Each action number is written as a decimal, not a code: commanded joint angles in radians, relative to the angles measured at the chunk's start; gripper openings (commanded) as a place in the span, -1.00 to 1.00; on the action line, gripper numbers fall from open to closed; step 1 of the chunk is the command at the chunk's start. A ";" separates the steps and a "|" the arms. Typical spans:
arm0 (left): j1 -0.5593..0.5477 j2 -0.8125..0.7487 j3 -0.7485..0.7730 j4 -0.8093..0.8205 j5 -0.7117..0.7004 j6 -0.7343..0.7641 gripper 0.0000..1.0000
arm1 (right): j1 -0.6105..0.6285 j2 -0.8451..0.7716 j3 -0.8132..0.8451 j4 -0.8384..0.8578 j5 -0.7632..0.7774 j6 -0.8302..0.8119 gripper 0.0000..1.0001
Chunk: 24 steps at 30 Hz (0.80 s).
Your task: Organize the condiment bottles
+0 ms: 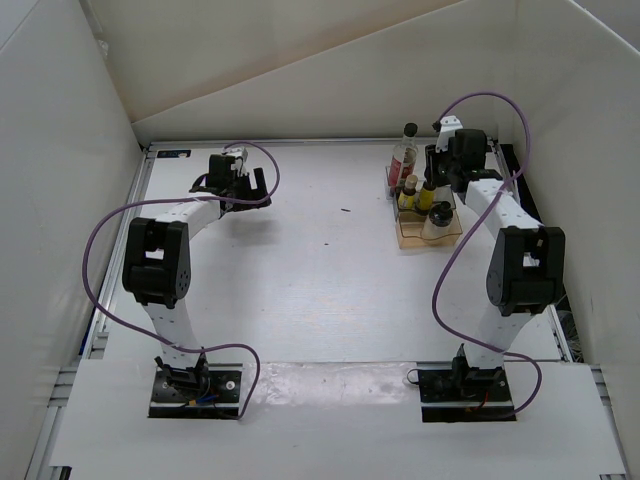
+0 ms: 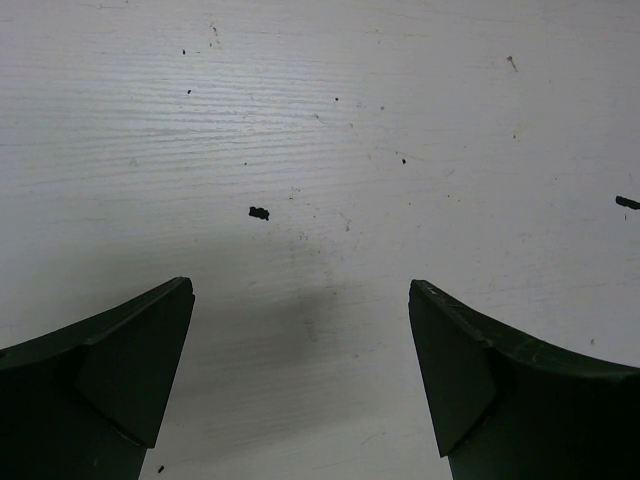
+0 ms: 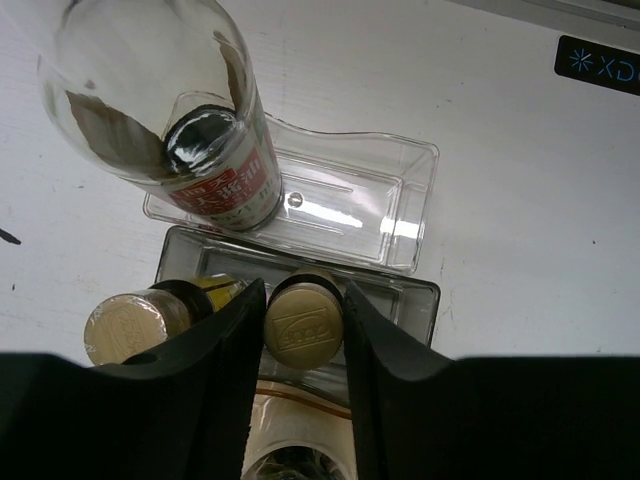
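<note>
All four condiment bottles stand in the clear tray at the back right. The tall red-labelled bottle is at the far end. Two amber gold-capped bottles sit in the middle row. My right gripper is opening around the right amber bottle, with both fingers against its cap. The left amber bottle stands just beside my left finger. The short clear black-capped bottle is at the near end. My left gripper is open and empty over bare table.
The tray's far clear compartment holds only the tall bottle at its left end. The back wall and right side wall stand close to the tray. A small dark speck lies on the white table below the left gripper.
</note>
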 commanded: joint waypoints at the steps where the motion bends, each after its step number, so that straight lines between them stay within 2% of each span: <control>1: -0.004 -0.005 0.021 0.008 -0.004 0.006 0.99 | 0.006 -0.019 -0.010 0.048 0.012 -0.009 -0.15; 2: -0.007 -0.008 0.020 0.008 -0.005 0.006 0.99 | 0.006 -0.019 -0.007 0.045 0.011 -0.004 -0.15; 4: -0.006 -0.010 0.015 0.009 -0.008 0.009 0.99 | 0.009 -0.022 -0.010 0.045 0.015 -0.004 0.01; 8: -0.009 -0.014 0.012 0.009 -0.004 0.006 0.99 | 0.011 -0.037 -0.017 0.048 0.018 -0.006 0.19; 15: -0.010 -0.025 0.013 0.009 -0.005 0.003 0.99 | 0.020 -0.065 -0.027 0.054 0.043 -0.016 0.26; 24: -0.016 -0.057 0.001 0.014 -0.007 0.004 0.99 | 0.034 -0.186 -0.002 0.028 0.075 -0.062 0.31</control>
